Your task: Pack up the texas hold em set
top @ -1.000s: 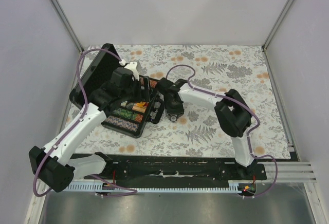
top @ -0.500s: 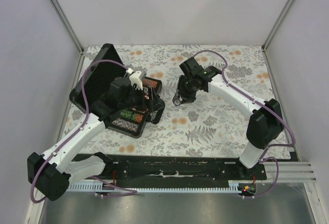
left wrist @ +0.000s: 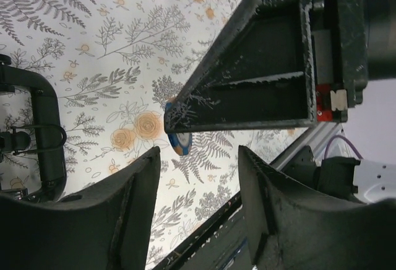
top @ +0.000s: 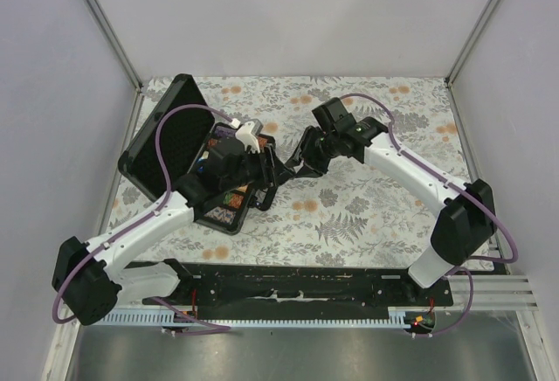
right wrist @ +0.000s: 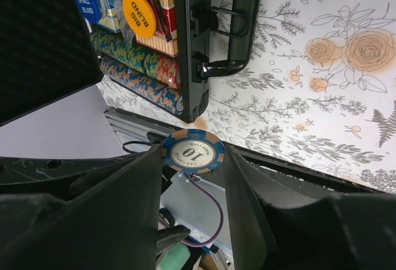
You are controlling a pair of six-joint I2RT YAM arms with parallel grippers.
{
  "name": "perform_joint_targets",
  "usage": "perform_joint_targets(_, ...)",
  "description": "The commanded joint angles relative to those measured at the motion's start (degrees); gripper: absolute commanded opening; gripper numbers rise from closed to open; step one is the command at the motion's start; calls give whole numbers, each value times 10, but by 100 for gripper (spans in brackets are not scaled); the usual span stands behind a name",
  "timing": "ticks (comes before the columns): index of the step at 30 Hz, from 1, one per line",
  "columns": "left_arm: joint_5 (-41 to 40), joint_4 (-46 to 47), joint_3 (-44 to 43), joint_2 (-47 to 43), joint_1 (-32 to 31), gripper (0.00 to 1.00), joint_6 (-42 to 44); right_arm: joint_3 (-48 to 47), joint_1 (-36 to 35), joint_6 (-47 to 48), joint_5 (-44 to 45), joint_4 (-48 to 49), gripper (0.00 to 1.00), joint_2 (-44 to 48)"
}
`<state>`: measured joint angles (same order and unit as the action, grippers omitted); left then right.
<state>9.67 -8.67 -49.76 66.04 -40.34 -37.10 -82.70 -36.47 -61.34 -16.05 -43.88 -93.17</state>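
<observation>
Blue and orange at its rim and marked 10, a poker chip (right wrist: 193,152) is pinched by its edges between the fingers of the right end effector (right wrist: 193,157) and held above the floral bench (top: 367,215). The left end effector (left wrist: 199,156) is turned towards it, its fingers parted with nothing gripped. From the left wrist, the chip is seen just ahead of those fingertips. The black briefcase (top: 166,132) is found just left of the right end effector and partly beneath the left one, its lid propped open. Beyond the right end effector's fingertips the handle (right wrist: 240,28) is seen. Past it, inside the case, lie rows of multicoloured chips (right wrist: 145,65), a reddish card deck (right wrist: 162,4), an orange disc (right wrist: 139,11) lettered BIG BLIND and a blue disc (right wrist: 86,0) lettered SMALL BLIND.
</observation>
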Motion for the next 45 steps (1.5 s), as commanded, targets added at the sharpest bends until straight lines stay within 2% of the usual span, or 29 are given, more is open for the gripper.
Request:
perform_joint_targets(1, -69, 42, -3, 2, -8, 56, -56, 12, 3, -40, -22, 35, 45, 33)
perform_joint_targets(11, -81, 26, -17, 22, -9, 38, -82, 22, 3, -48, -29, 44, 45, 40)
perform_joint_targets(17, -80, 23, -24, 24, -9, 19, -90, 25, 3, -49, -27, 47, 45, 39)
perform_joint_targets(24, -64, 2, -46, 40, -10, 3, -86, 36, 3, -48, -20, 48, 46, 47)
perform_joint_targets(27, -65, 0, -51, 44, -9, 2, -84, 38, 3, -48, -15, 48, 50, 51)
perform_joint_targets(32, -94, -50, -79, 52, -8, 2, -47, 48, 3, -36, -6, 40, 71, 69)
perform_joint_targets(34, -138, -89, -101, 62, -8, 2, -9, 56, 5, -29, 4, 35, 77, 85)
perform_joint_targets(39, -203, -167, -167, 103, 6, 2, 91, 90, 17, 8, 19, 27, 80, 129)
perform_joint_targets(45, -193, -215, -234, 185, 58, 2, 185, 130, 19, 56, 44, -1, 82, 175)
